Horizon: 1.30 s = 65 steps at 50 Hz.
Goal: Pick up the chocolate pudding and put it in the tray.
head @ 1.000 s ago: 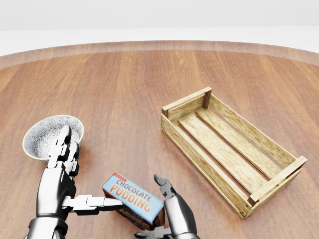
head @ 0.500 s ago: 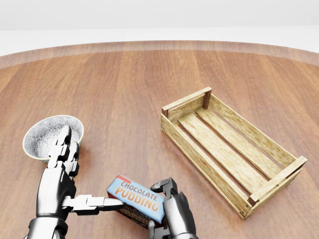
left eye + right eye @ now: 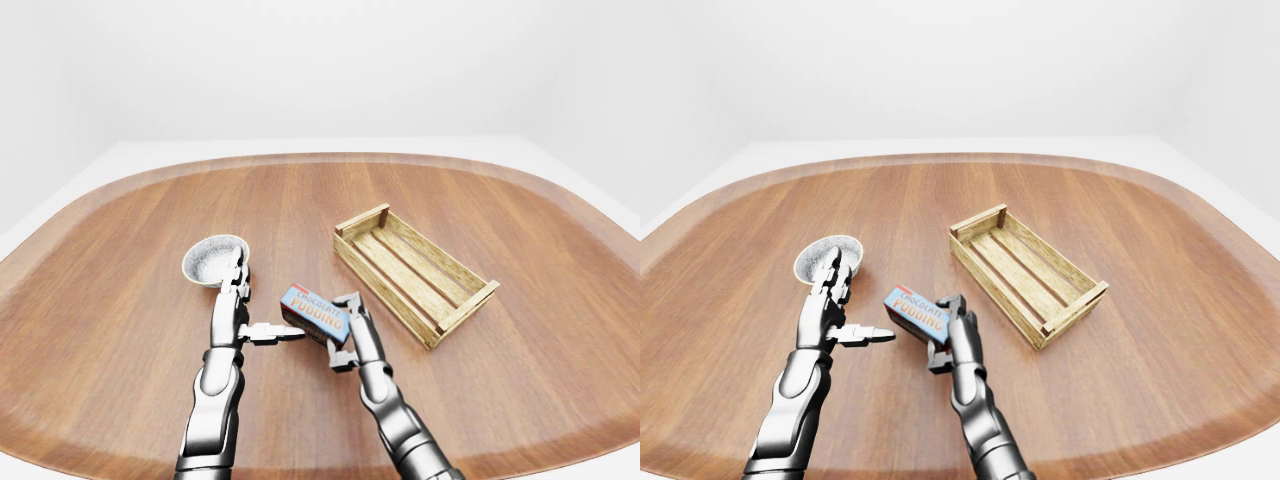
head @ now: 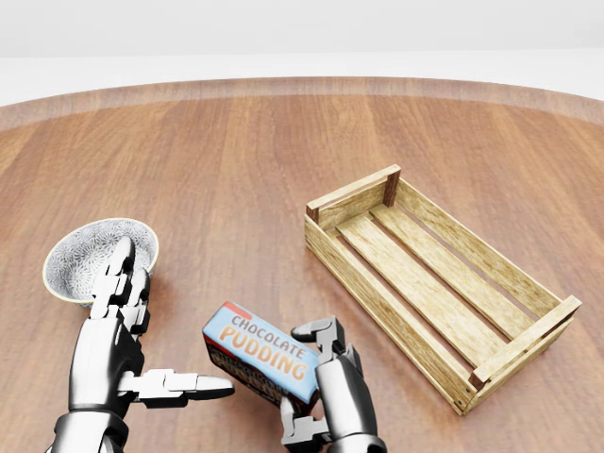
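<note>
Head view: right hand [image 4: 326, 392] fingers clenched on chocolate pudding [image 4: 261, 356]; left hand [image 4: 123, 349] fingers spread, released.

- You are in a bare simulated test room, not a home or a shop: plain white walls [image 3: 320, 60] and a pale floor [image 3: 60, 190] surround you, with no furniture or fittings.
- Your bench [image 3: 300, 200] is one broad rounded wooden top filling most of each view.
- On it stand only a slatted wooden crate [image 4: 444, 283], a small speckled bowl [image 4: 90, 255] and a pudding box [image 4: 260, 354].
</note>
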{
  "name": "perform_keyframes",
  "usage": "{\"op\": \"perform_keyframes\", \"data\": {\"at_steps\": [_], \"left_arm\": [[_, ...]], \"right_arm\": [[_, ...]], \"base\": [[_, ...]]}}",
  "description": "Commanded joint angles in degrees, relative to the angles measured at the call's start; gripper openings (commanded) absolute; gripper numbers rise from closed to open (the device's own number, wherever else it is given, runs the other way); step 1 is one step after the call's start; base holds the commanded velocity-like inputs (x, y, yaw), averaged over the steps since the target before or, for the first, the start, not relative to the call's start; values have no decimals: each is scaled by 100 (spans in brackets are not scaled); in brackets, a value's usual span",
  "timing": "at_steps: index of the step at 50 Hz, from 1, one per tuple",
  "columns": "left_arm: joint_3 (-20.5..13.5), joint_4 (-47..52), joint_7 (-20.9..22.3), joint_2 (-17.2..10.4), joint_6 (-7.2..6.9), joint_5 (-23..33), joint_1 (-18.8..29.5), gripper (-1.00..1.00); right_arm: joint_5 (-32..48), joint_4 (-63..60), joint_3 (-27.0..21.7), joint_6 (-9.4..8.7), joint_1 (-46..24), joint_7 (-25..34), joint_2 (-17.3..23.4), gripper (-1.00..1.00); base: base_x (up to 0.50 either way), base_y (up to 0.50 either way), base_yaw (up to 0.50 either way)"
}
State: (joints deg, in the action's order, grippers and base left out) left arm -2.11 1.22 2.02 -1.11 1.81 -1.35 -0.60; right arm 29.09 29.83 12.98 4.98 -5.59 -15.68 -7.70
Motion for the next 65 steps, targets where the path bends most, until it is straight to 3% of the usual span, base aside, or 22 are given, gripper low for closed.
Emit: {"op": "perform_keyframes", "data": {"at_steps": [1, 17, 23, 28, 34, 51, 55, 59, 65], "left_arm": [[-5, -27, 84, 15, -54, -79, 18, 100], [-5, -27, 85, 15, -54, -80, 18, 100], [-6, -27, 83, 15, -52, -80, 18, 100], [-5, -27, 83, 15, -53, -80, 18, 100], [-5, -27, 82, 15, -54, -79, 18, 100], [-4, -27, 85, 13, -53, -78, 18, 100], [-21, -268, 113, 6, 135, -86, 63, 100], [-14, -104, 105, 2, -24, -89, 55, 100], [-10, -121, 111, 5, -9, -83, 57, 100]], "right_arm": [[-280, -426, -3, 2, 61, -7, 43, -100], [-179, -695, -99, 2, -316, 70, 33, -100], [-92, -181, -210, 2, -693, -110, 41, -100], [-146, -589, -238, 2, -782, 96, -5, -100], [-139, 173, -405, 2, -1290, -158, 71, -100], [-791, -262, -747, 2, -2138, 305, 163, -100], [-818, -103, -801, 2, -2358, 272, 205, -100], [-801, -137, -812, 2, -2489, 276, 216, -100], [-740, -220, -826, 2, -2760, 293, 226, -100]], "base": [[0, 0, 0], [0, 0, 0], [0, 0, 0], [0, 0, 0], [0, 0, 0], [0, 0, 0], [0, 0, 0], [0, 0, 0], [0, 0, 0]]}}
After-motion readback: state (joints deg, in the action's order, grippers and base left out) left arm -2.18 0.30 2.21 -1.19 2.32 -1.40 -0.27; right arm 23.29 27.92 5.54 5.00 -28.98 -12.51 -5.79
